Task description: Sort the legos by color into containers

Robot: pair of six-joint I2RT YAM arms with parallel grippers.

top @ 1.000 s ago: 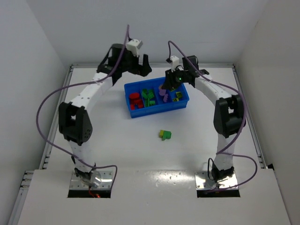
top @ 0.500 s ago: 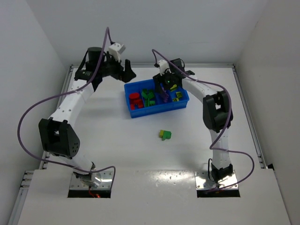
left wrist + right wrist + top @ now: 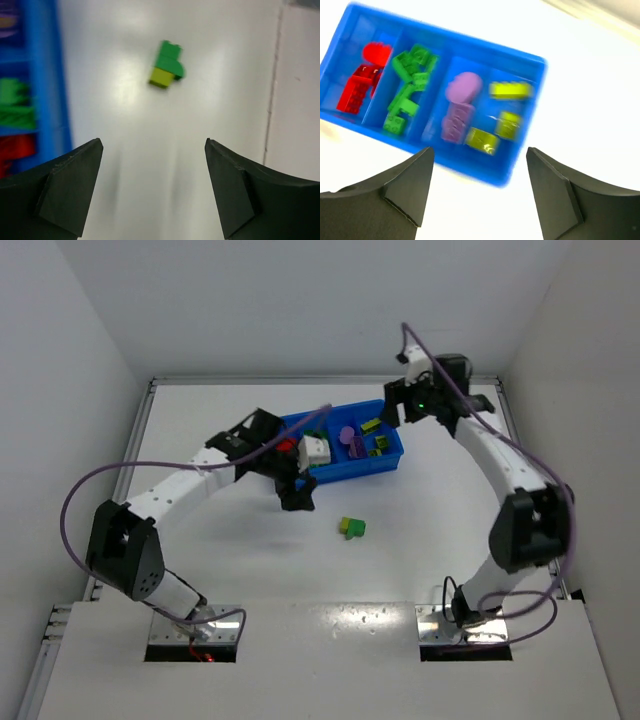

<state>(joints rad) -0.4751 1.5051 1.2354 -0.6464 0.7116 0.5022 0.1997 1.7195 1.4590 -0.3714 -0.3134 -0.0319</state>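
Overhead, we lose the left end of the tray (image 3: 365, 466) behind the left arm (image 3: 180, 485); both arms' jaws stand spread, empty.

Top view looks down from high on the near side, and I get the whole bench (image 3: 420, 540) in frame. Left wrist faces down, close: green-yellow stack (image 3: 167, 65) plus tray (image 3: 50, 75) edge. Right wrist sits higher, whole tray framed. All three share the tray.
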